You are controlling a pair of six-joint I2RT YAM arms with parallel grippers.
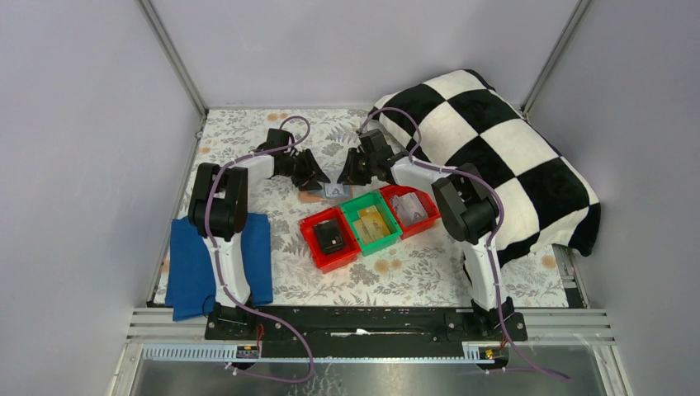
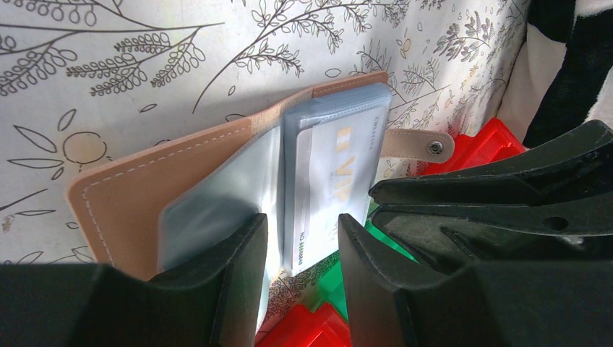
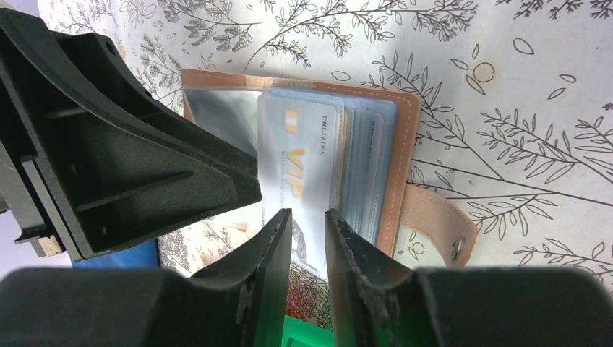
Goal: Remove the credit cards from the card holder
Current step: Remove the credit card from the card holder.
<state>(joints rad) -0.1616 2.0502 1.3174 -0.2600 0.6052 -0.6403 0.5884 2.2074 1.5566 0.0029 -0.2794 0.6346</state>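
The salmon-pink card holder (image 1: 333, 191) lies open on the floral table between my two grippers. The left wrist view shows its pink cover (image 2: 144, 188), and the right wrist view its stitched edge (image 3: 406, 144). Clear sleeves hold several overlapping pale credit cards (image 3: 361, 159). The front one is a white card marked VIP (image 3: 300, 159), also in the left wrist view (image 2: 332, 181); its lower end sticks out past the holder's edge. My left gripper (image 2: 302, 242) is open over the sleeves' lower edge. My right gripper (image 3: 309, 235) stands just above the VIP card's lower end, jaws a narrow gap apart.
Three bins sit just in front of the holder: a red bin (image 1: 318, 247) with a black item, a green bin (image 1: 363, 206) with yellow cards, and a red bin (image 1: 425, 216) with pale cards. A blue cloth (image 1: 186, 268) lies front left. A checkered pillow (image 1: 495, 148) fills the right.
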